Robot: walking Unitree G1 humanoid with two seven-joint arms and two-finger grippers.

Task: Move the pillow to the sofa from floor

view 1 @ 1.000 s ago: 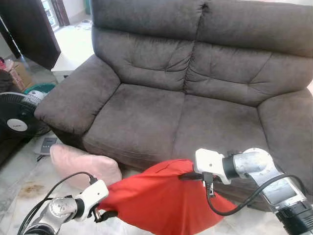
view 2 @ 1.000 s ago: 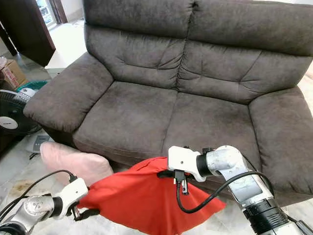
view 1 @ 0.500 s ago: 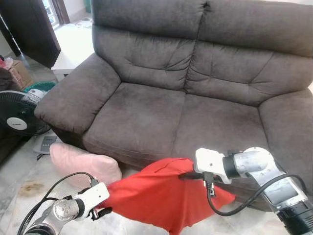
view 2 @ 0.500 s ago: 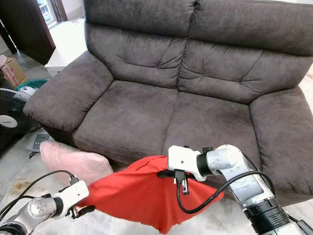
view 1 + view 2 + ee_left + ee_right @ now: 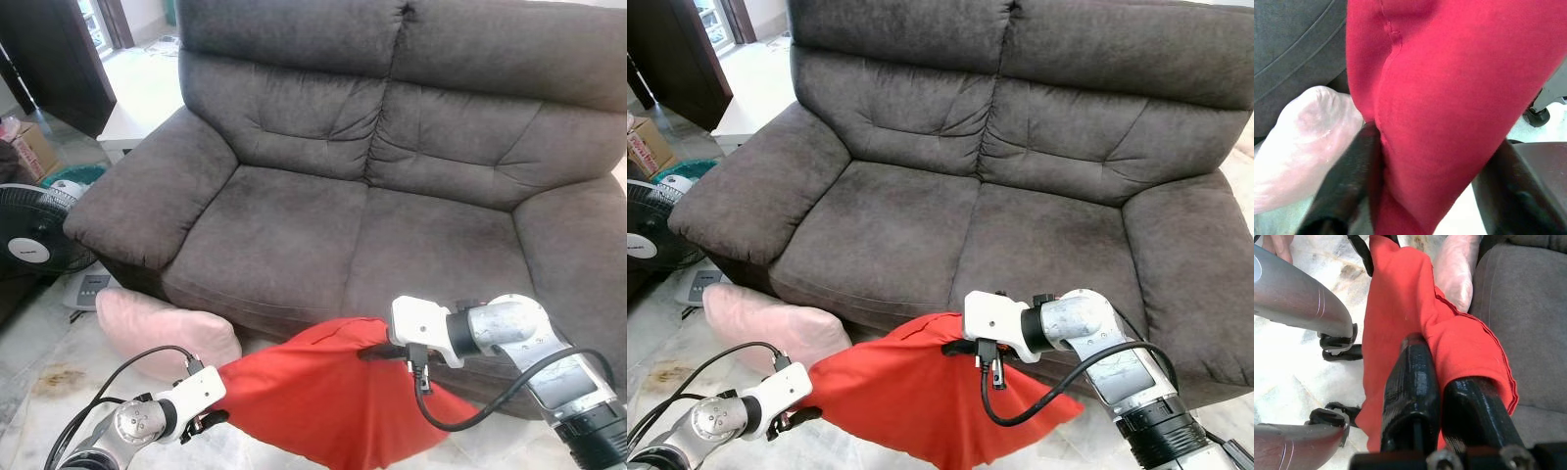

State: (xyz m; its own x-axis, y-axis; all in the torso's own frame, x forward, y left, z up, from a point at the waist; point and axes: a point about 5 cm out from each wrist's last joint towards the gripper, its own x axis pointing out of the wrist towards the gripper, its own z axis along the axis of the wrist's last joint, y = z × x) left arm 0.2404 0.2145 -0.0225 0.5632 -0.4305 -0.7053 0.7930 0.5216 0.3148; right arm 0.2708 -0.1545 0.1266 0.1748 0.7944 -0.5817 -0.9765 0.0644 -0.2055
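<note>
Left eye view: a red pillow (image 5: 328, 397) is held up in front of a dark grey two-seat sofa (image 5: 323, 196), below the front edge of the seat cushions and above the pale marble floor (image 5: 44, 343). The pillow is gripped at two ends. The left hand (image 5: 211, 419), at about 7 o'clock in the view, is clamped on the pillow's lower left corner; in the left wrist view the red fabric is seen pinched between its two black fingers (image 5: 1352, 181). The right hand (image 5: 377, 351), near the middle at about 5 o'clock, is closed on the pillow's upper edge; in the right wrist view its fingers (image 5: 1410, 391) are pressed together with a fold of red cloth caught between them. A pink pillow (image 5: 162, 328) lies on the floor at about 8 o'clock, against the sofa's base below the left armrest and just beside the red pillow's left corner. At 9 o'clock a black floor fan (image 5: 34, 235) stands beside the armrest, with a cardboard box (image 5: 29, 147) and a dark wooden door (image 5: 54, 59) behind it toward 10 o'clock.
</note>
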